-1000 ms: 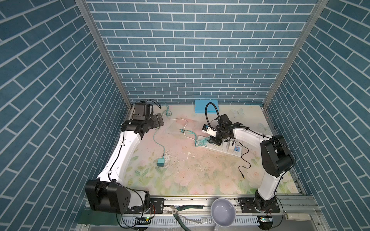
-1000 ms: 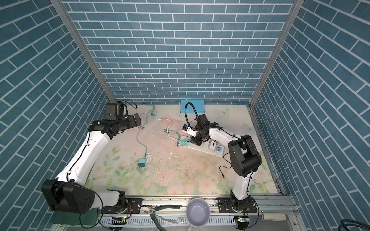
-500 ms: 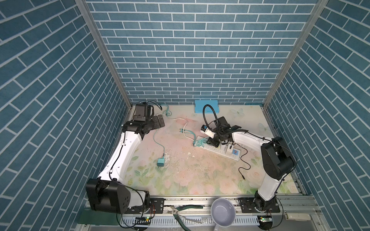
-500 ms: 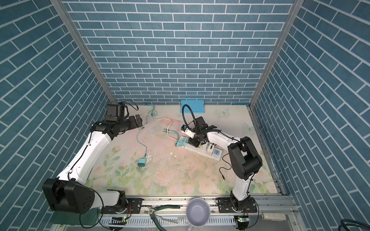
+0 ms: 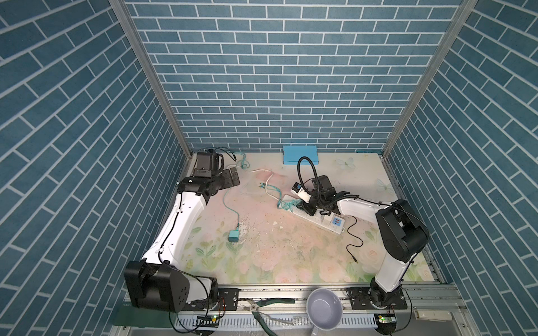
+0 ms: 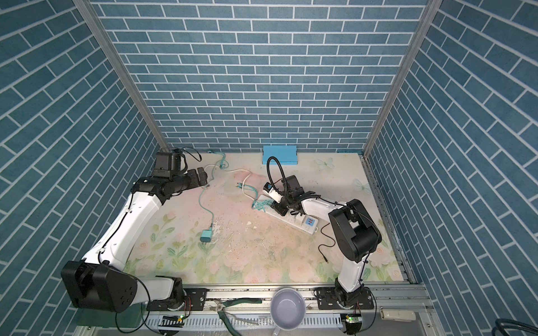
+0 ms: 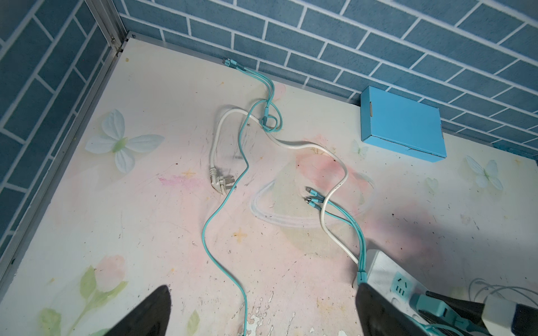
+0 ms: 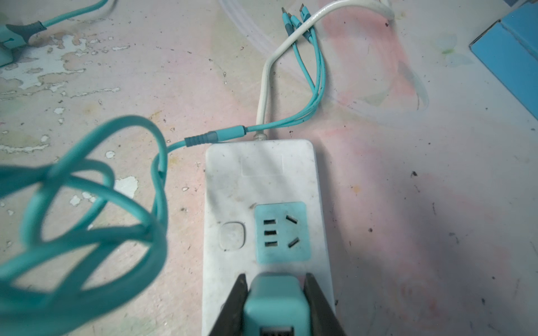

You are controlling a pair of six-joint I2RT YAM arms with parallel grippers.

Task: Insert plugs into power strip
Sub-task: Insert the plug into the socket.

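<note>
Lavender bowl [image 5: 324,307] and pliers [image 5: 263,305] are seen on the front rail, well to the near side of the power strip [image 5: 317,216]. A loose mint-teal plug [image 5: 233,235] is laid flat on the mat, well apart from the strip on its left-arm side, unmoved since a second ago. The strip is laid diagonally mid-table. The right gripper [image 8: 276,280] is clamped on a second mint-teal plug [image 8: 276,308], which is held over the strip's top face, just short of the open teal socket face [image 8: 281,232] nearest the cord end. Whether the prongs are seated cannot be told. Versus a second ago, the right wrist has been shifted slightly along the strip toward its cord end and lowered a little; the grip is unchanged. The held plug's teal cable [image 8: 87,221] is looped just beside the strip. The left gripper [image 5: 233,181] is held with fingers wide apart, beyond the strip's cord end toward the far corner; no change is noted there. The strip's white cord [image 7: 291,144] is run farther back. A light-blue box [image 5: 300,154] is set against the back wall beyond the strip.
</note>
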